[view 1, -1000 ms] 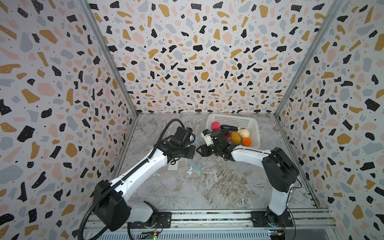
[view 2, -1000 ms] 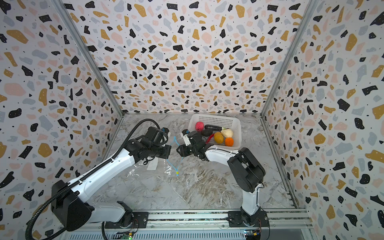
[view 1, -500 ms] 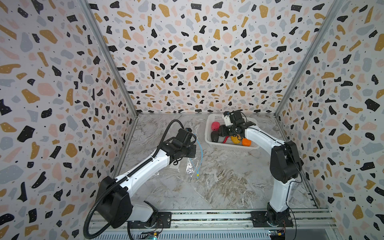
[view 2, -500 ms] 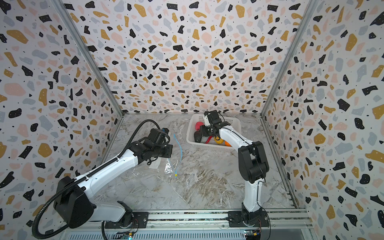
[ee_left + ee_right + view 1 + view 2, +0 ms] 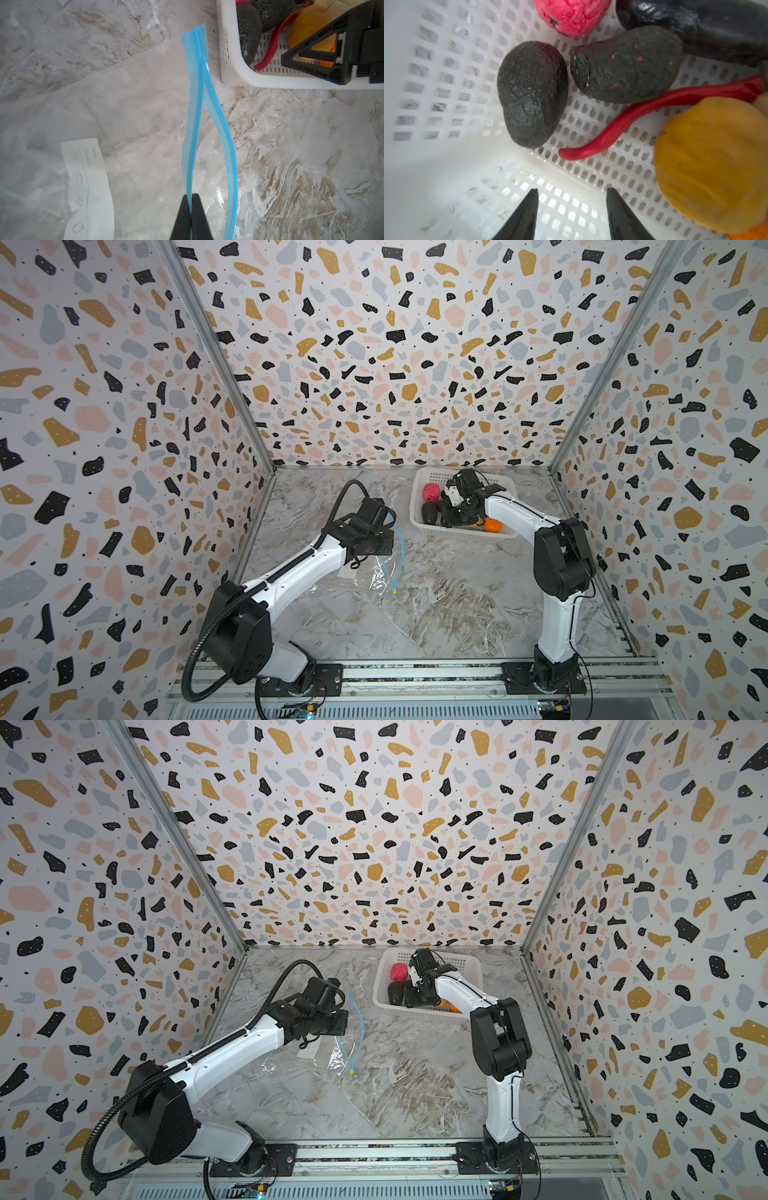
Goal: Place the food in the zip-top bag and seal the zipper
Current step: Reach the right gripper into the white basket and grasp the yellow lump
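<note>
The left gripper [image 5: 191, 196] clamps one lip of the zipper [image 5: 192, 124], propping the zip-top bag [image 5: 124, 99] open. The right gripper [image 5: 572, 190] — half open, empty — hangs at the basket [image 5: 446, 83] corner, likely for the avocado [image 5: 532, 93].

The right arm [image 5: 511, 510] covers the middle of the basket [image 5: 417, 506]; only a sliver of the yellow ball [image 5: 493, 525] shows. The left arm [image 5: 299, 572] hides much of the zip-top bag [image 5: 376, 578], whose zipper [image 5: 194, 124] runs off the left wrist view.
</note>
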